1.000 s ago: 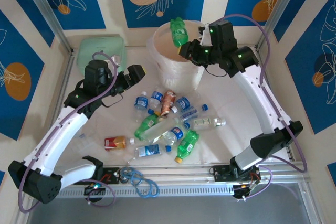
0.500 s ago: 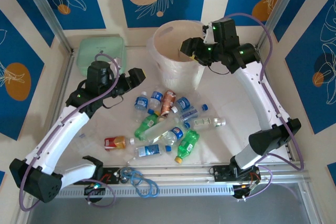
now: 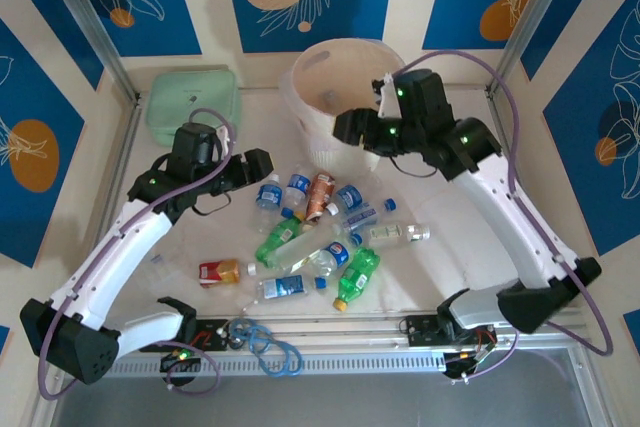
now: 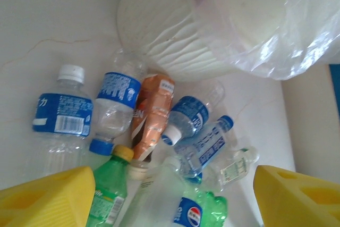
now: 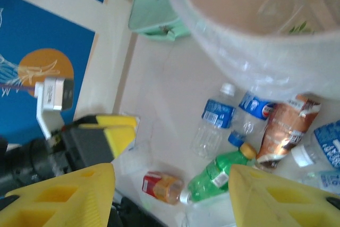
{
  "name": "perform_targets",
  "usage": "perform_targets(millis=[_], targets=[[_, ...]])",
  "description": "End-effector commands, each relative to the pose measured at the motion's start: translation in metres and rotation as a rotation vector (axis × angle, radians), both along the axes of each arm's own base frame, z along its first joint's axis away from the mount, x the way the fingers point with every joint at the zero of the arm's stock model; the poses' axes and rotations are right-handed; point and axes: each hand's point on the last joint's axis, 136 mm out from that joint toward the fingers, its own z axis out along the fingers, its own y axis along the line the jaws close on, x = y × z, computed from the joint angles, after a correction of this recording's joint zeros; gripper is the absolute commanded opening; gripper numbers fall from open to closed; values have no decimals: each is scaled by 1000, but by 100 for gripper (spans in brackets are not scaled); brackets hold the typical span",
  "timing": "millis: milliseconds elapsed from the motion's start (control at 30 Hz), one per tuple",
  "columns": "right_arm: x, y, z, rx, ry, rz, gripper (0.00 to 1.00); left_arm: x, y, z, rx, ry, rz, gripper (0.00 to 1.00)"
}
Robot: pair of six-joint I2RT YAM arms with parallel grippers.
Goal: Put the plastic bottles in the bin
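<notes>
Several plastic bottles lie in a heap mid-table: clear ones with blue labels, green ones with yellow caps, a brown-labelled one and a red-labelled one off to the left. The bin, a round translucent white bucket with a peach-tinted inside, stands behind the heap. My left gripper hovers open just left of the heap; in its wrist view the bottles lie below its yellow fingers. My right gripper hangs open and empty in front of the bin's near wall, above the heap.
A mint-green case sits at the back left, close to the bin. Metal frame posts and patterned walls close in the table. A coil of blue cable lies on the near rail between the arm bases.
My right gripper held a green bottle over the bin, opened, and the bottle is gone from it; the gripper has dropped forward off the rim. My left gripper edged toward the heap, jaws narrowing.
</notes>
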Motion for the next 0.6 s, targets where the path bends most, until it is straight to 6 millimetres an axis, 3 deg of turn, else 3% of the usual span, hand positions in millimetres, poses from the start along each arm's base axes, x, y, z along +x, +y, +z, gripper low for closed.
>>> perform_targets(millis=[0,267,567], targets=[[-13,-6,-10,-19,-24,-14,60,-18,2,-13,75,7,-73,78],[-43,-23,-53,-35,59,-57,63,-54,-23,-34,147,41,-300,83],[-41,-39,-77,-7,142,-130,64,-99,-45,-69,321,114,-544,85]])
